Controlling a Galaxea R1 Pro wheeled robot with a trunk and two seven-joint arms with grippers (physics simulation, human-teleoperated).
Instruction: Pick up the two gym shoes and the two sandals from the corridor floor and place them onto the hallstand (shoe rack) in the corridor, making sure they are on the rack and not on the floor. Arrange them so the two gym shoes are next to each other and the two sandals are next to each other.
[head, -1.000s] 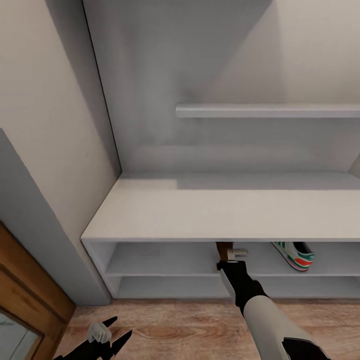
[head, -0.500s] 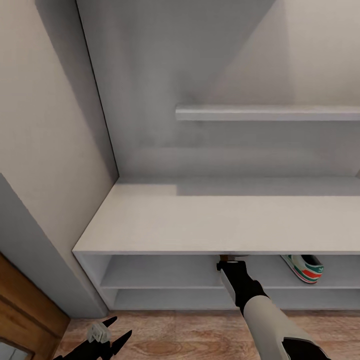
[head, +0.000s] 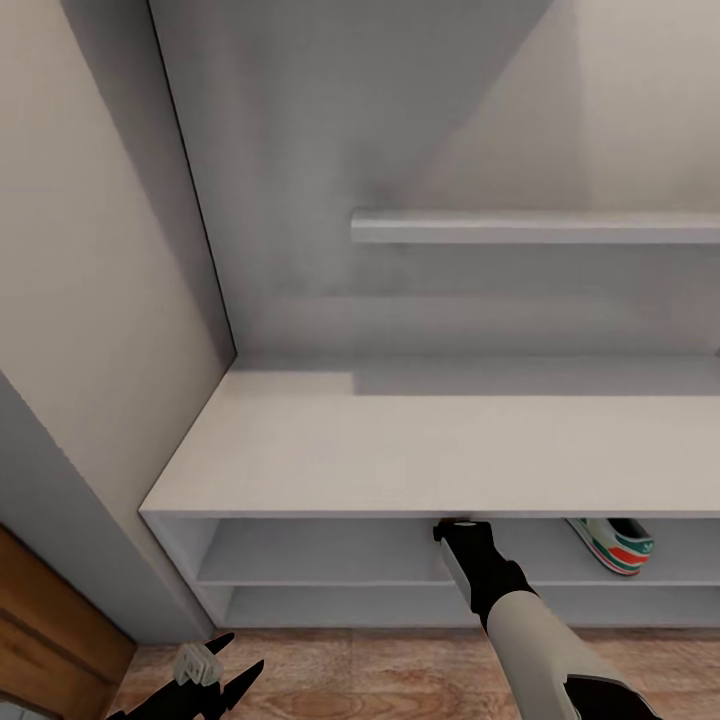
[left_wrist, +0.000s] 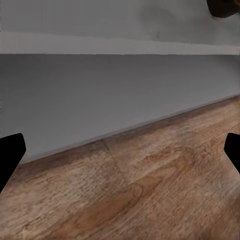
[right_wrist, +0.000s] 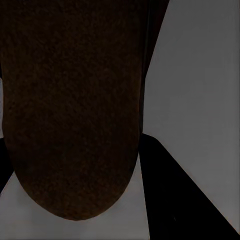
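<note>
While the right gripper (head: 455, 523) reaches under the hallstand (head: 440, 450) bench, it holds a sandal (right_wrist: 70, 110) lengthwise. One gym shoe (head: 615, 543) lies on that shelf, to its right. The left gripper (head: 205, 675) hangs wide, empty.

One gym shoe (head: 612, 541), one sandal (right_wrist: 75, 105), one hallstand (head: 420, 450), two claws (head: 215, 680).

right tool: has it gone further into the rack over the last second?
Yes. The sandal it carries showed below the bench edge a second ago; now the bench top hides it, so both went deeper onto the upper shelf.
</note>
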